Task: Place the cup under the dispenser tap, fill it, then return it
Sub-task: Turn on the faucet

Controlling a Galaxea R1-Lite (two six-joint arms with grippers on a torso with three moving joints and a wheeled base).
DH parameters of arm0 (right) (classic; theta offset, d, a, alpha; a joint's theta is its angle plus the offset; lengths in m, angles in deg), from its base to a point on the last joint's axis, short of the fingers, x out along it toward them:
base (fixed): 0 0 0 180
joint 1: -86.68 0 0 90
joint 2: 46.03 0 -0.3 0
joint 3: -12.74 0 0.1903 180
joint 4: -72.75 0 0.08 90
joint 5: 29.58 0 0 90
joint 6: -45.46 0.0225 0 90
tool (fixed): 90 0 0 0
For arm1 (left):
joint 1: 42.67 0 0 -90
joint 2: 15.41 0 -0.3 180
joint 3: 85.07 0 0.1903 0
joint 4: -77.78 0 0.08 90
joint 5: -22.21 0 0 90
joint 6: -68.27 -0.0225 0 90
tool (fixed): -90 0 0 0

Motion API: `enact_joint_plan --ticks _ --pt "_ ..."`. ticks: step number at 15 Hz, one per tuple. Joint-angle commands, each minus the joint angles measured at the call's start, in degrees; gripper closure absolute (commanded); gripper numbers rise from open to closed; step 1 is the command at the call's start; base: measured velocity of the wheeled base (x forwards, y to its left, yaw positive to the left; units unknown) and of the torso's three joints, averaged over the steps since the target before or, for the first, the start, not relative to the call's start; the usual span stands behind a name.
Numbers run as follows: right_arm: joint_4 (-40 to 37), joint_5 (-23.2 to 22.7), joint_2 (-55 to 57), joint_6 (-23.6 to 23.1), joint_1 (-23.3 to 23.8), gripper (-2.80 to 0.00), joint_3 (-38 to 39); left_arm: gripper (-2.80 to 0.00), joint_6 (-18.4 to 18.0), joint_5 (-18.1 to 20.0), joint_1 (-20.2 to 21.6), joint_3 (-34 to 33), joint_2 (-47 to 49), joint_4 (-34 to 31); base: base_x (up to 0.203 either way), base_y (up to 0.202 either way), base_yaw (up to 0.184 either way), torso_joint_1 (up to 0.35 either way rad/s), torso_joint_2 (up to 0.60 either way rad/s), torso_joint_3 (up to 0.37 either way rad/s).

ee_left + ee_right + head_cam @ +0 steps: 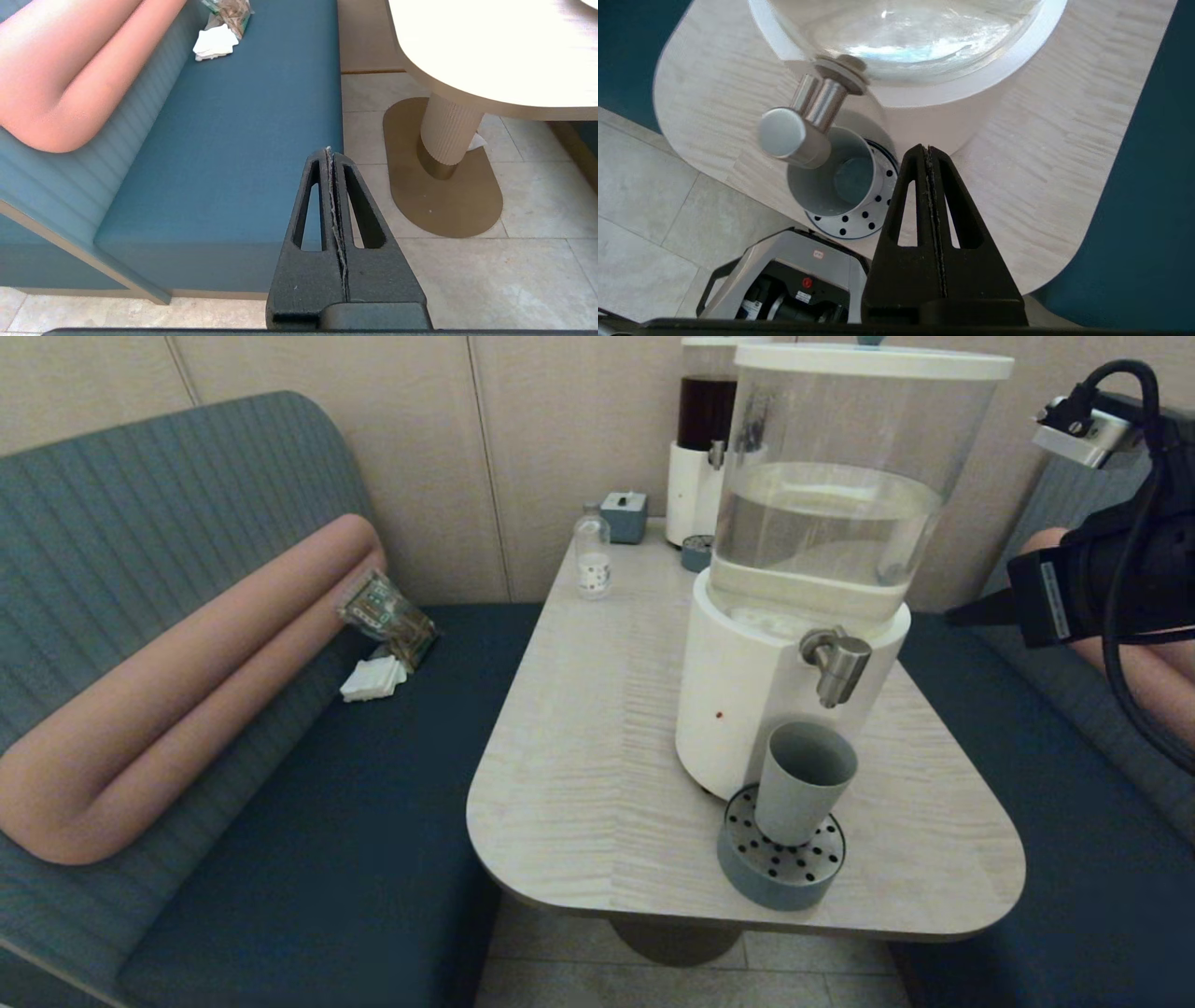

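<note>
Head view: the cup (pixel 803 782) stands upright on the drip tray (pixel 782 870), directly below the dispenser tap (pixel 837 663) of the large dispenser (pixel 794 616); the placing step appears done and filling is judged to be the step in hand. The right hand (pixel 962 613) hangs above the bench seat off the desk's (pixel 597 756) far side edge, level with the tap and well apart from it. Left wrist view: the left hand (pixel 331 154) is closed on nothing and parked over the floor, with the bench (pixel 233 140) on one side and the desk pedestal (pixel 448 135) on the other. Right wrist view: the right hand (pixel 928 151) is closed and empty; beyond its fingertips lie the tap (pixel 798 130) and the open cup (pixel 840 182) beneath it. The next move probably calls for reaching across bare desk to work the tap; room on that side is open, though the cup rim sits close under the spout and the tray lies near the desk's rounded front edge.
</note>
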Motion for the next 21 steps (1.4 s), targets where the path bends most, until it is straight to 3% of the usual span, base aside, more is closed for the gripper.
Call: enact_joint_plan --ticks 1,21 --pt "-0.18 -0.04 1.2 -0.02 -0.54 0.0 0.08 0.0 -0.02 0.02 -0.01 0.0 0.09 -0.01 0.0 0.0 0.0 0.0 0.0 0.0" --pt "5.18 -0.22 9.18 0.07 -5.75 0.0 -2.55 0.0 -0.02 0.02 -0.01 0.0 0.09 -0.01 0.0 0.0 0.0 0.0 0.0 0.0"
